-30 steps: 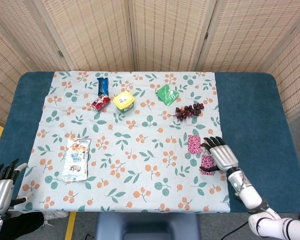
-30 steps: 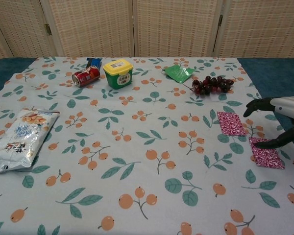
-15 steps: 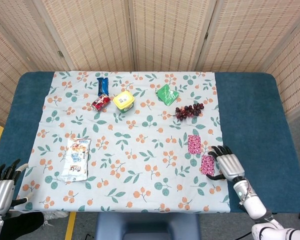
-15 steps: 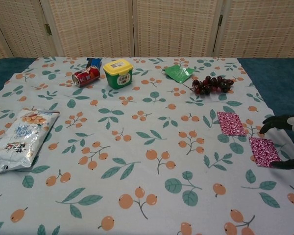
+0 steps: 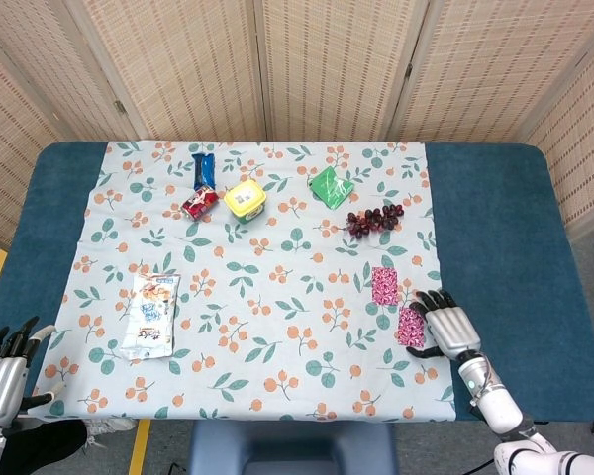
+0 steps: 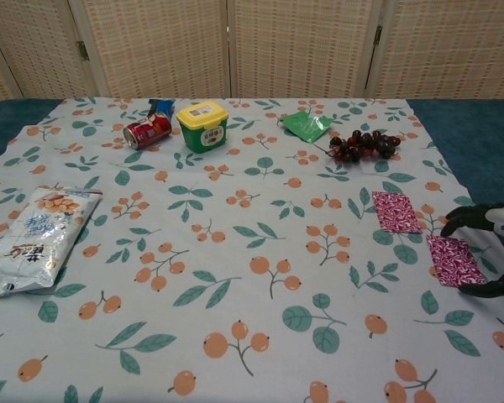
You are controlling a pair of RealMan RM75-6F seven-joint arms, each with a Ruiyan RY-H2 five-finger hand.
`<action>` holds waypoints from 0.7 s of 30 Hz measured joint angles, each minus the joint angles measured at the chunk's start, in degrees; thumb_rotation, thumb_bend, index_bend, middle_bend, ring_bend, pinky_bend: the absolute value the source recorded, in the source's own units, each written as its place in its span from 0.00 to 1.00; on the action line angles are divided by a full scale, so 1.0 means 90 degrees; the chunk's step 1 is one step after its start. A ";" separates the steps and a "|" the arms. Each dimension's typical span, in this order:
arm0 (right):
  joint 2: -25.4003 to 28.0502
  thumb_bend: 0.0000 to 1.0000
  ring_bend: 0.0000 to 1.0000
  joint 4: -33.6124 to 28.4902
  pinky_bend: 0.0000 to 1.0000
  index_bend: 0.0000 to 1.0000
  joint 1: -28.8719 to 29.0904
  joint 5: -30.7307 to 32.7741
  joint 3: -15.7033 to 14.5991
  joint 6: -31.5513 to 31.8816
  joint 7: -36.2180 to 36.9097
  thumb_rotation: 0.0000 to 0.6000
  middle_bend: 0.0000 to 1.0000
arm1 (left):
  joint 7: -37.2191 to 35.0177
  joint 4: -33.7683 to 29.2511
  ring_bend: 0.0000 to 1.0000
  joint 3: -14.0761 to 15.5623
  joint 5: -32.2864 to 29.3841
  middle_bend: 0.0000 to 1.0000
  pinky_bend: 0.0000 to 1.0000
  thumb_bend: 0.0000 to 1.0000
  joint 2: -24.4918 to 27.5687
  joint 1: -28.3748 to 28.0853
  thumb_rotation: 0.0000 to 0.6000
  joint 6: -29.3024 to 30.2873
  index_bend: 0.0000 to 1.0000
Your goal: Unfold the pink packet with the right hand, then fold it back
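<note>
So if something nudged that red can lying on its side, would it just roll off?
Probably. The red can lies on its side, so its round wall would likely roll on the cloth. It touches the blue wrapper behind it, which might slow it. Whether it is full or empty, I cannot tell.

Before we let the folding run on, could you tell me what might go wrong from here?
1. The right robot hand sits at the near pink packet with fingers spread beside it; I cannot tell that it has a grip, so the flat packet may slide on the tablecloth instead of folding.
2. A second pink packet lies just beyond; a sweep could knock it.
3. The near packet lies close to the cloth's right edge, so a push might catch the cloth.
</note>
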 measured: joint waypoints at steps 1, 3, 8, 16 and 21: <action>-0.0008 0.24 0.00 0.0007 0.00 0.18 -0.0002 -0.0002 0.0003 0.0000 -0.0002 0.59 0.10 | -0.0003 0.0006 0.17 0.0001 0.0002 0.09 0.00 0.22 -0.0005 -0.0002 1.00 -0.0005 0.19; -0.0031 0.24 0.00 0.0038 0.00 0.18 -0.0003 -0.0001 0.0014 -0.0001 -0.0010 0.59 0.10 | -0.0008 0.0015 0.17 0.0004 0.0008 0.09 0.00 0.22 -0.0009 -0.0006 1.00 -0.0011 0.19; -0.0094 0.24 0.00 0.0145 0.00 0.18 0.0002 0.0017 0.0038 -0.0028 -0.0061 0.59 0.10 | -0.0024 0.0029 0.17 0.0000 -0.0006 0.09 0.00 0.22 -0.0009 -0.0004 1.00 -0.0020 0.19; -0.0155 0.24 0.00 0.0192 0.00 0.19 -0.0006 -0.0019 0.0050 -0.0031 -0.0096 0.61 0.11 | -0.0047 0.0040 0.17 0.0001 -0.0016 0.09 0.00 0.22 -0.0008 0.0001 1.00 -0.0030 0.19; -0.0135 0.24 0.00 0.0126 0.00 0.24 -0.0036 -0.0048 0.0059 0.0036 -0.0124 0.67 0.11 | -0.0056 0.0044 0.17 -0.0003 -0.0008 0.09 0.00 0.22 -0.0008 -0.0001 1.00 -0.0025 0.19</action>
